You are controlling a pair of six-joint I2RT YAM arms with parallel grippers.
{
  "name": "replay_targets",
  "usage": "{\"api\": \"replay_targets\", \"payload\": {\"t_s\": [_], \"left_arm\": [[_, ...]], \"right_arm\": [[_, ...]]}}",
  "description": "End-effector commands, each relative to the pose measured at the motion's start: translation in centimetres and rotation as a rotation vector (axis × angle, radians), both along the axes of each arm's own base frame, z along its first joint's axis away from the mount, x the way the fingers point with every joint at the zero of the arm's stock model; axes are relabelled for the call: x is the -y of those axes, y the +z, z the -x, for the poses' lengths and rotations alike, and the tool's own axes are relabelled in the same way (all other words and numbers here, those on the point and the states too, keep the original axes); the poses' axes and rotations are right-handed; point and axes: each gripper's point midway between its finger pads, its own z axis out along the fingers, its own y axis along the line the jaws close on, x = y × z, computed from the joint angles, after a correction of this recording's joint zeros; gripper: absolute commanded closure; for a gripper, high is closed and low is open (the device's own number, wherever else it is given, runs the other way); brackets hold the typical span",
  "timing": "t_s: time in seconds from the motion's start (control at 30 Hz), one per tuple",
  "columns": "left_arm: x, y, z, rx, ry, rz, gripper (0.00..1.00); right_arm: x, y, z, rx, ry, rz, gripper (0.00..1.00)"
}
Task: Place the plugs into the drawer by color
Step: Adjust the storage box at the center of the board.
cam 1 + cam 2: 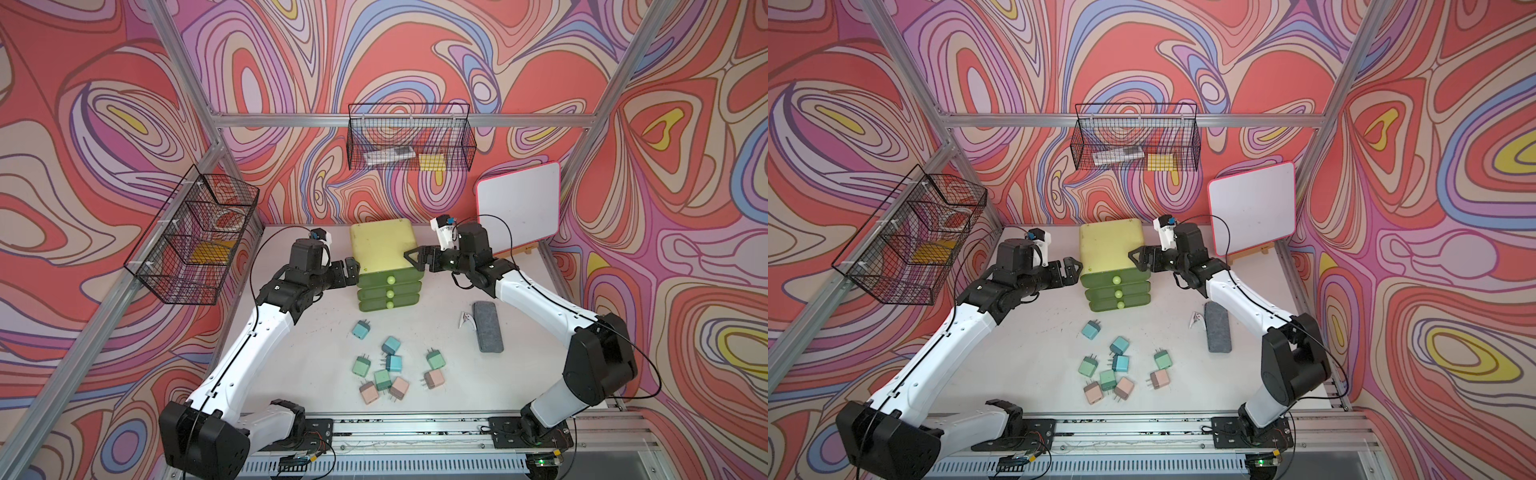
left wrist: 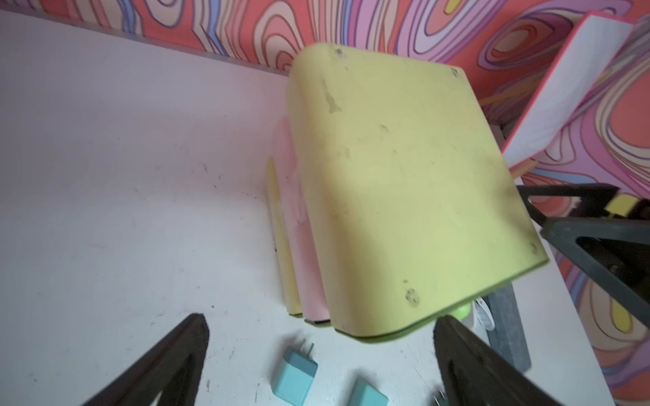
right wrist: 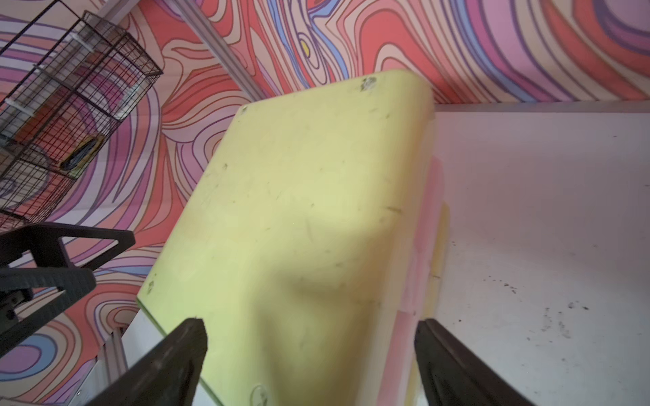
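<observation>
At the back middle of the table, the cabinet stands upright with its three drawers facing forward, all pushed in, a round knob on each. The left gripper hangs just beside the cabinet's left wall near the top, its fingers spread wide with nothing between them. The right gripper sits at the cabinet's upper right edge, overlapping it in both top views. Its fingers are likewise wide apart and empty. Whether a tip touches the cabinet cannot be told. In front of the cabinet nine plugs lie loose on the table, well apart from both grippers. One blue lies nearest the drawers, two more blue and two green crowd the middle, and a third green lies to the right with a pink just beside it. Two other pinks lie nearest the front. Right of the plugs lies a grey eraser with a small white clip beside it. A whiteboard leans at the back right.
</observation>
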Motion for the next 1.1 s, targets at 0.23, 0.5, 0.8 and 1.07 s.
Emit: {"api": "replay_targets", "payload": {"t_s": [0.23, 0.5, 0.8, 1.07], "left_arm": [[4.5, -0.7, 0.7, -0.101, -0.179, 0.197, 0.04], [4.6, -1.5, 1.1, -0.112, -0.178, 0.219, 0.08], [-1.6, 2.9, -2.7, 0.002, 0.054, 0.183, 0.03], [-6.6, 1.4, -10.6, -0.033, 0.254, 0.234, 0.05]], "right_arm": [[-3.4, -2.9, -2.7, 0.003, 0.102, 0.039, 0.09], [-9.0, -3.4, -7.1, 0.038, 0.196, 0.058, 0.13], [-5.4, 3.9, -8.0, 0.232, 0.04, 0.157, 0.09], [-3.2, 2.8, -2.9, 0.113, -0.191, -0.154, 0.11]]}}
